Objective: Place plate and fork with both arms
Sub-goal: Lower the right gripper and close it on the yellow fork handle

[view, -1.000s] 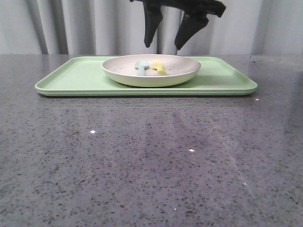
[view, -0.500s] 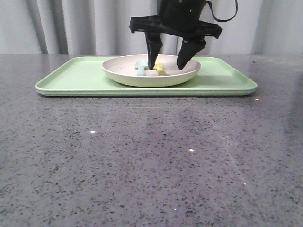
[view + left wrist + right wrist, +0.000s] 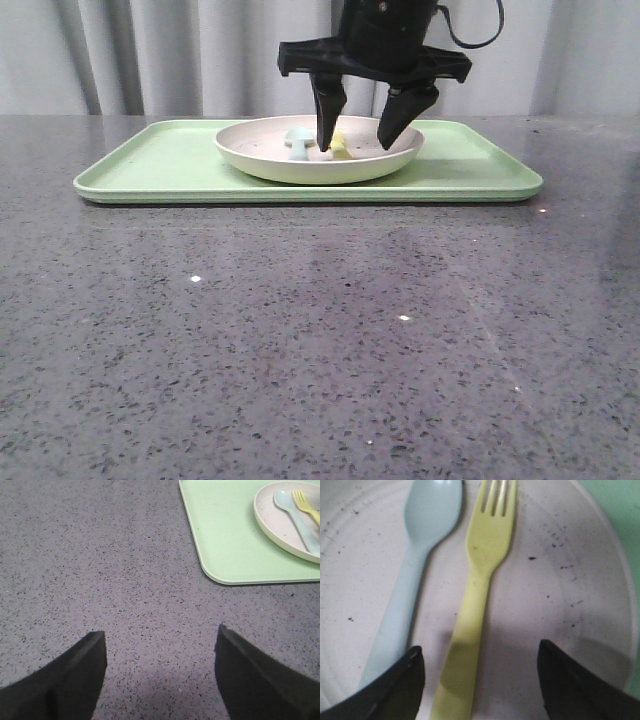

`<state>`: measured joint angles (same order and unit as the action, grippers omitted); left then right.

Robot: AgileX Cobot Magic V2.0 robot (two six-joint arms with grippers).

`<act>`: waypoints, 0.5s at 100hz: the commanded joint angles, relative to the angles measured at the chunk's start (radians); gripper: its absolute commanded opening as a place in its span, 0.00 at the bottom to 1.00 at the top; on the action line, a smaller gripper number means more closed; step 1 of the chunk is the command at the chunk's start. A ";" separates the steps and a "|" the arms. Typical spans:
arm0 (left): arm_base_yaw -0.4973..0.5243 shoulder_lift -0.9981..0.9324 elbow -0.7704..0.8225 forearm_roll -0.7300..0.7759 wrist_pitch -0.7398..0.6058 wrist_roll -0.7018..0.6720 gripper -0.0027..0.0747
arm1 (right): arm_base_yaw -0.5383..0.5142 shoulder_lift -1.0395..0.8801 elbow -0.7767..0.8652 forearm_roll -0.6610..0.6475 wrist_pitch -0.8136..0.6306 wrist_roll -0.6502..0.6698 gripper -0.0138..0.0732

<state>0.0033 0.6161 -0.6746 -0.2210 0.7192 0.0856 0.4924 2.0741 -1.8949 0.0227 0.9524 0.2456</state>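
On speckled stone, the right pincer gapes over a glossy yellow fork in the plate.

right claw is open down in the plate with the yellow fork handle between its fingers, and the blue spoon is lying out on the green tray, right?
One thing is wrong: the spoon lies in the plate beside the fork, not on the tray. The right wrist view shows this. The right claw is open, straddling the fork handle.

In my tray, mid-width toward its far edge, sits the plate; fork lies right of spoon in it.
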 commanded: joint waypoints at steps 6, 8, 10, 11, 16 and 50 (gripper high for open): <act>0.000 0.002 -0.027 -0.009 -0.064 -0.011 0.62 | 0.001 -0.041 -0.035 0.000 -0.037 0.002 0.72; 0.000 0.002 -0.027 -0.009 -0.062 -0.011 0.62 | 0.001 -0.040 -0.035 0.004 -0.037 0.002 0.72; 0.000 0.002 -0.027 -0.009 -0.062 -0.011 0.62 | 0.001 -0.038 -0.035 0.008 -0.037 0.002 0.72; 0.000 0.002 -0.027 -0.009 -0.062 -0.011 0.62 | 0.001 -0.038 -0.035 0.008 -0.039 0.002 0.72; 0.000 0.002 -0.027 -0.009 -0.062 -0.011 0.62 | 0.001 -0.035 -0.035 0.015 -0.039 0.002 0.72; 0.000 0.002 -0.027 -0.009 -0.062 -0.011 0.62 | 0.002 -0.019 -0.035 0.020 -0.022 0.002 0.72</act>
<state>0.0033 0.6161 -0.6746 -0.2210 0.7192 0.0856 0.4924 2.1015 -1.9037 0.0330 0.9523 0.2478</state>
